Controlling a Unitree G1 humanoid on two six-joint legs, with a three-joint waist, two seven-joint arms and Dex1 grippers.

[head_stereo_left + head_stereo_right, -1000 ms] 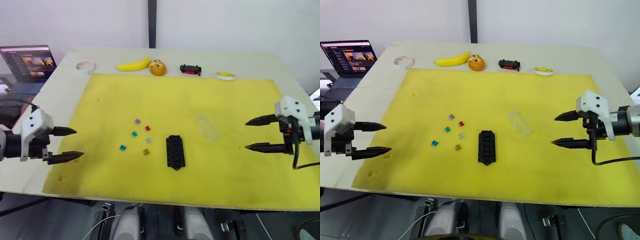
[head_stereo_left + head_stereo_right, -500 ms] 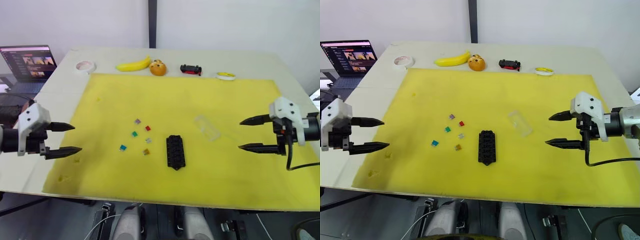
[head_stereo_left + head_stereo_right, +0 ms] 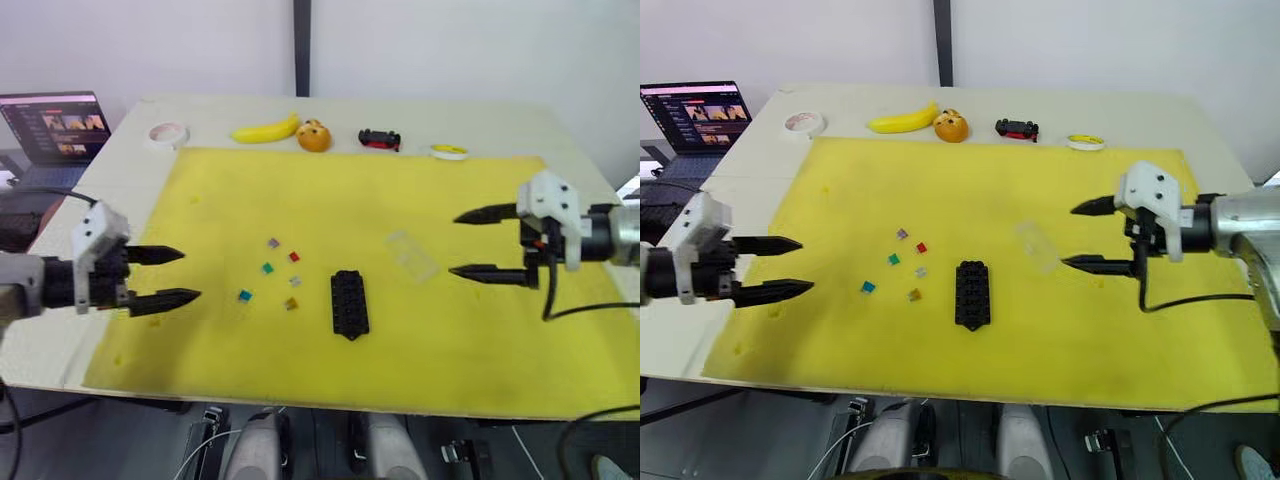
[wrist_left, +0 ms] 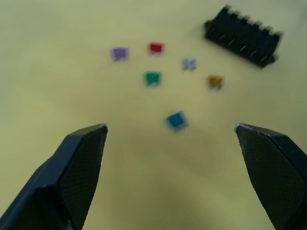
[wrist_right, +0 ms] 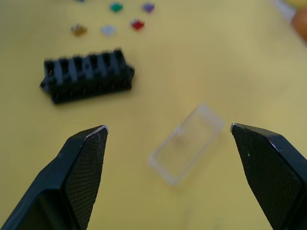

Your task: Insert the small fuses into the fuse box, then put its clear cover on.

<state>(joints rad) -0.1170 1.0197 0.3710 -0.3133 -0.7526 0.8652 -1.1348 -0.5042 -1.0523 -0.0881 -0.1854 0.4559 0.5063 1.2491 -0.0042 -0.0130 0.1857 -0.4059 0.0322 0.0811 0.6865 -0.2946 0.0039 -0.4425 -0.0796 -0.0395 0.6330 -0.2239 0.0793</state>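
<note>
The black fuse box lies near the middle of the yellow mat. Left of it the small fuses are scattered: purple, red, green, grey, blue and amber. The clear cover lies flat to the right of the box. My left gripper is open above the mat's left part, a short way left of the blue fuse. My right gripper is open just right of the cover, holding nothing.
Along the table's far edge lie a white tape roll, a banana, an orange fruit, a small black-and-red toy car and a yellow tape roll. A laptop stands beyond the left edge.
Both grippers have moved inward over the mat: the left one rightward toward the fuses, the right one leftward to the cover. Both stay open. The fuses, box and cover have not moved.
</note>
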